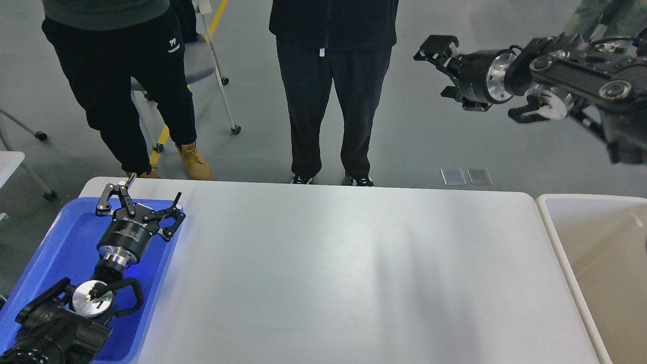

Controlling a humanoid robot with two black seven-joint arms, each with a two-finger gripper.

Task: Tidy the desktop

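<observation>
The desktop (343,273) is a wide, smooth, light grey-white tabletop with rounded corners, and nothing lies on its bare surface. My left gripper (146,194) hovers over the far end of the blue tray, fingers spread open and empty. My right gripper (435,59) is raised high at the upper right, above the floor beyond the table's far edge. It points left, is seen from the side, and its fingers are spread open.
A blue plastic tray (65,242) sits at the table's left end. A beige tub with a white rim (601,263) stands off the right end. Two people (331,86) stand close behind the far edge, with a wheeled chair (202,65) behind them.
</observation>
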